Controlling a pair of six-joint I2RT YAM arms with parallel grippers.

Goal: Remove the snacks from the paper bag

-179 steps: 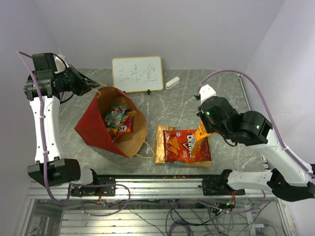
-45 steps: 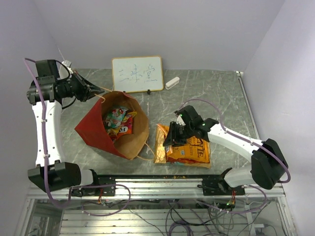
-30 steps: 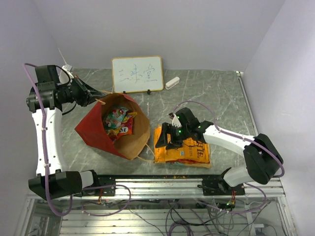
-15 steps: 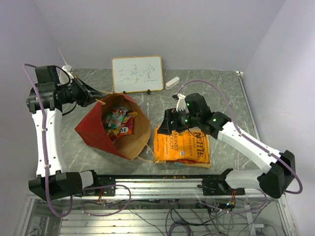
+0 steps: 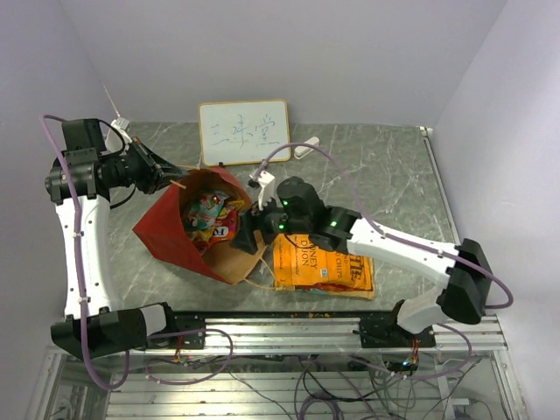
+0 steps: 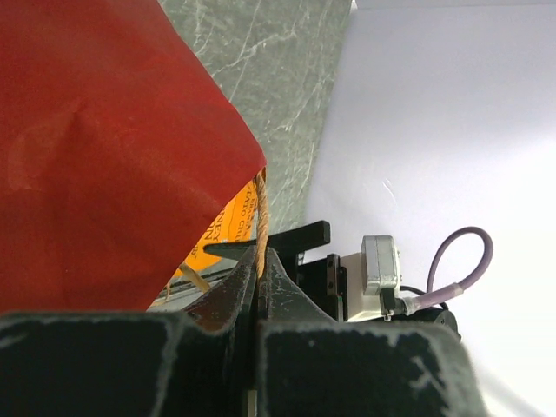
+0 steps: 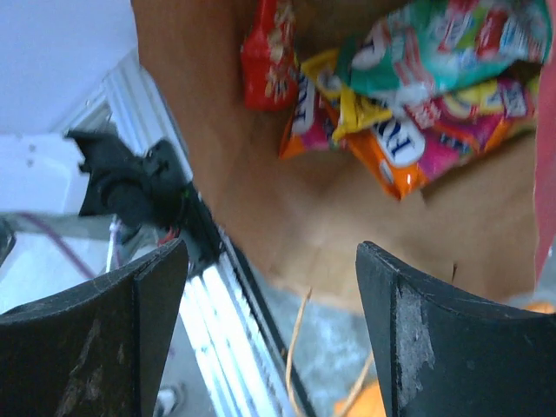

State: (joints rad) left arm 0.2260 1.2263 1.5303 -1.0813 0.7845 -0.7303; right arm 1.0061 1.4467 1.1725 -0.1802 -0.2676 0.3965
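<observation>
The red paper bag [image 5: 162,232] lies tilted on the table, its brown inside [image 5: 238,249] open toward the right. Several small snacks [image 5: 210,214] sit inside it, seen in the right wrist view as teal, yellow, pink and orange packets [image 7: 417,95] plus a red one [image 7: 265,52]. My left gripper [image 5: 178,181] is shut on the bag's tan loop handle [image 6: 260,217] at the far rim. My right gripper [image 5: 247,232] hovers open at the bag's mouth, nothing between its fingers [image 7: 271,261]. A large orange chip bag [image 5: 324,262] lies flat on the table right of the paper bag.
A small whiteboard [image 5: 244,131] stands at the back of the table, a white eraser [image 5: 306,147] next to it. The paper bag's second handle [image 7: 300,347] hangs loose by the near rim. The metal rail [image 5: 280,319] runs along the table's near edge.
My right gripper has swung left from above the orange chip bag to the paper bag's mouth, and has opened. The left gripper keeps its hold on the handle.
</observation>
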